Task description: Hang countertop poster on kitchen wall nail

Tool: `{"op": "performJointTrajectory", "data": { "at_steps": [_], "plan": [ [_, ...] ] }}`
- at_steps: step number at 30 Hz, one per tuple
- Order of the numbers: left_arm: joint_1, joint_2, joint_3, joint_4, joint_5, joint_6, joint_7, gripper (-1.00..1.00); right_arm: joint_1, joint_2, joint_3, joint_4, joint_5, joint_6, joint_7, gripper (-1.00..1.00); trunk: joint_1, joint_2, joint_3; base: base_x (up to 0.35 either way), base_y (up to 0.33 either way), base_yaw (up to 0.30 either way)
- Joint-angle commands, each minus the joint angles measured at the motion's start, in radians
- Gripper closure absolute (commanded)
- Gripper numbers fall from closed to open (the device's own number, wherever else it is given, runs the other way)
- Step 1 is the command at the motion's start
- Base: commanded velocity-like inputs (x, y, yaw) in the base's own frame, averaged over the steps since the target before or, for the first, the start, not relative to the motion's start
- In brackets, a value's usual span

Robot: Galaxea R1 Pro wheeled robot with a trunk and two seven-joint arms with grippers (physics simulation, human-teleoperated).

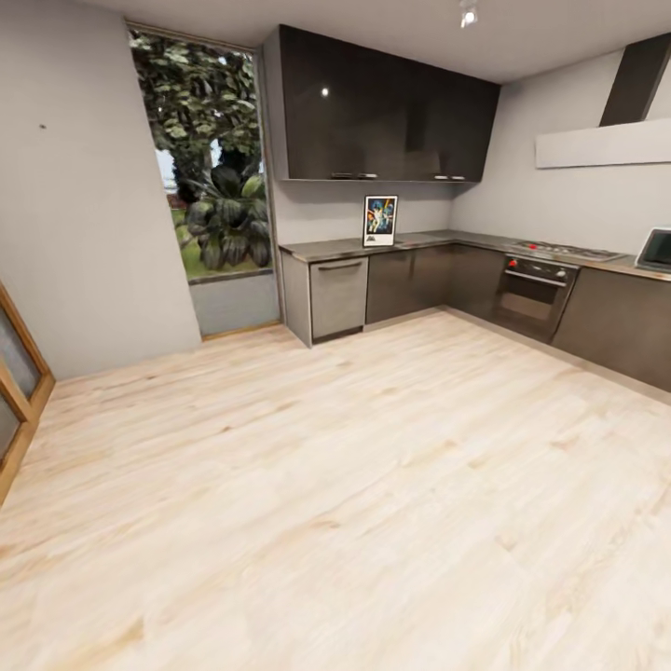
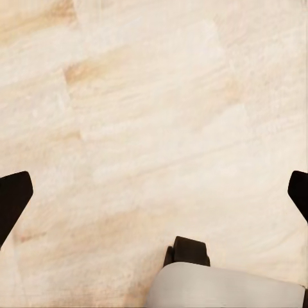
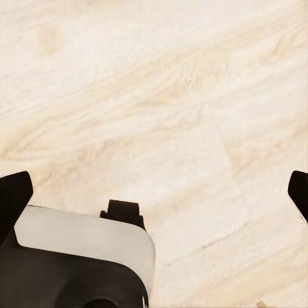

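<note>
Head view looks across a wide pale wood plank floor [image 1: 354,485] toward the far corner of the kitchen. On the grey-brown counter [image 1: 326,249], above the dark grey base cabinets [image 1: 410,282], stands the poster [image 1: 379,221]: an upright rectangle with a black frame, a white border and colourful figures on dark blue. It sits upright against the grey wall, below the glossy black upper cabinets [image 1: 382,107]. Its lettering at the bottom is too small to read. Along the counter's other leg are a hob [image 1: 564,250] over an oven [image 1: 533,291], and a screen-like appliance [image 1: 656,250] cut off by the picture's edge. A tall window [image 1: 200,158] shows foliage outside. On the grey wall beside it a tiny dark speck [image 1: 42,126] shows, too small to identify.

Left wrist view looks down on the plank floor [image 2: 154,115]. The left gripper [image 2: 154,192] has its 2 dark fingertips [image 2: 13,196] at opposite edges, so the jaws are spread wide with nothing between them. A grey part of the robot [image 2: 224,285] lies below.

Right wrist view shows the same floor [image 3: 167,96]. The right gripper [image 3: 154,192] is likewise spread, fingertips [image 3: 14,192] far apart and holding nothing, over a grey and black part of the robot [image 3: 77,263].
</note>
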Motion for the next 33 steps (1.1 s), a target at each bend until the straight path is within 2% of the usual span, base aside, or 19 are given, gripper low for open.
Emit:
{"op": "performJointTrajectory", "data": {
  "at_steps": [1,33],
  "plan": [
    [0.0,0.0,0.001,-0.001,-0.001,-0.002,0.0,-1.0,-0.001,0.0,0.002,0.001,0.01,-0.001,-0.007,-1.0,0.001,0.0,-0.001,0.34,0.0,0.0],
    [0.0,0.0,0.002,-0.001,-0.001,-0.002,0.0,-1.0,-0.001,0.0,0.0,-0.001,0.01,-0.001,-0.005,-1.0,0.001,0.0,-0.001,0.34,0.0,0.0]
  ]
}}
